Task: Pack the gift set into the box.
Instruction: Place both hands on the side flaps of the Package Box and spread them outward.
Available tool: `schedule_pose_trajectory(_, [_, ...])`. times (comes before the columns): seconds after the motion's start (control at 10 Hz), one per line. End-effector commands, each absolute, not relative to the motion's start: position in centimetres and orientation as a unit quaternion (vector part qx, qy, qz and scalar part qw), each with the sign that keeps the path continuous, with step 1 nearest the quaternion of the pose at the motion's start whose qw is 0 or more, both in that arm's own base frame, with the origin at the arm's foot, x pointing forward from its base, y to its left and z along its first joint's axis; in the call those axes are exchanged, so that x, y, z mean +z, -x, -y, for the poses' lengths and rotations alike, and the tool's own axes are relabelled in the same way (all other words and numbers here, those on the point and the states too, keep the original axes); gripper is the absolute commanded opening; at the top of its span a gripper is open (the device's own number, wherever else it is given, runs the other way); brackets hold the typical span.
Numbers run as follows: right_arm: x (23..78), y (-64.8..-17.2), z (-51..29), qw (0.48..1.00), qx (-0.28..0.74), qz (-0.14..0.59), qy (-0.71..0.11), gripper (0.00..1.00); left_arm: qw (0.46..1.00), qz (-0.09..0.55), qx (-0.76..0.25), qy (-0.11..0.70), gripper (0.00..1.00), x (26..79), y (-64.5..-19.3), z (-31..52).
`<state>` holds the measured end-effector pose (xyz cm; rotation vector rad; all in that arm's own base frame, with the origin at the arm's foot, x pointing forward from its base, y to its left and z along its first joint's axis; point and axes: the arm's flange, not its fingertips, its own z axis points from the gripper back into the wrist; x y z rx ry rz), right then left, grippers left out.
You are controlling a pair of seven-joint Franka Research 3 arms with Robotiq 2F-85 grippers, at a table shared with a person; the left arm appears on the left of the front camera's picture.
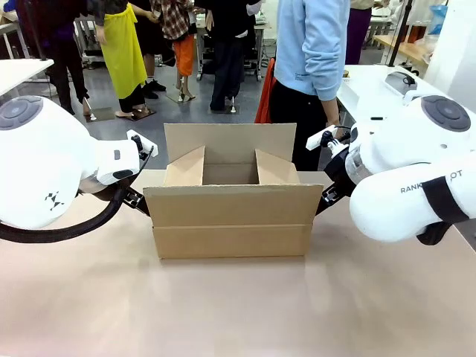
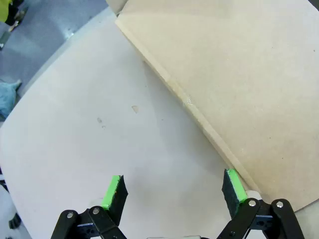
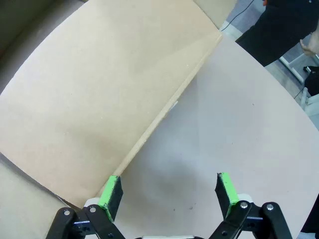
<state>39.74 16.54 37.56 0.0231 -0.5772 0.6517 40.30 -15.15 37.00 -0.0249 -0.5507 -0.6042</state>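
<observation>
Beige table (image 1: 238, 312) under the box (image 1: 230, 223). Judged best: brace the box evenly from both sides and keep the opening clear for packing. Plain brown corrugated, unprinted; far flap upright, near flap standing up at its front. Left gripper (image 2: 173, 189) just beside the box's left wall, right gripper (image 3: 168, 190) just beside its right wall. Both spread apart, holding nothing.

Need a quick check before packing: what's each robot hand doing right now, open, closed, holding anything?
Left hand: open, holding nothing.
Right hand: open, holding nothing.
</observation>
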Motion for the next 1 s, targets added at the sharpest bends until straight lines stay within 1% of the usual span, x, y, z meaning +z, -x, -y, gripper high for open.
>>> schedule_pose_trajectory(0.0, [37.6, -39.7, -16.5, 0.907, 0.316, 0.280, -0.011, 1.00, 0.917, 0.268, -0.294, 0.012, 1.00, 37.0, -40.3, 15.2])
schedule_pose_trajectory(0.4, [37.6, -39.7, -16.5, 0.907, 0.316, 0.280, -0.011, 1.00, 0.918, 0.268, -0.294, 0.012, 1.00, 37.0, -40.3, 15.2])
schedule_pose_trajectory(0.5, [38.1, -39.5, -16.2, 0.911, 0.295, 0.289, -0.010, 1.00, 0.917, 0.261, -0.303, 0.014, 1.00, 38.0, -39.5, 14.4])
schedule_pose_trajectory(0.6, [38.8, -38.9, -15.5, 0.918, 0.281, 0.278, -0.013, 1.00, 0.921, 0.247, -0.301, 0.018, 1.00, 39.3, -38.5, 13.0])
schedule_pose_trajectory(0.7, [39.7, -38.2, -14.5, 0.936, 0.252, 0.246, -0.021, 1.00, 0.923, 0.242, -0.296, 0.034, 1.00, 40.9, -37.1, 11.5])
schedule_pose_trajectory(0.8, [40.9, -37.5, -13.3, 0.951, 0.207, 0.225, -0.043, 1.00, 0.930, 0.247, -0.269, 0.049, 1.00, 42.6, -35.6, 10.1])
schedule_pose_trajectory(0.9, [42.5, -36.6, -11.1, 0.955, 0.155, 0.230, -0.103, 1.00, 0.940, 0.263, -0.205, 0.068, 1.00, 44.4, -34.2, 8.0])
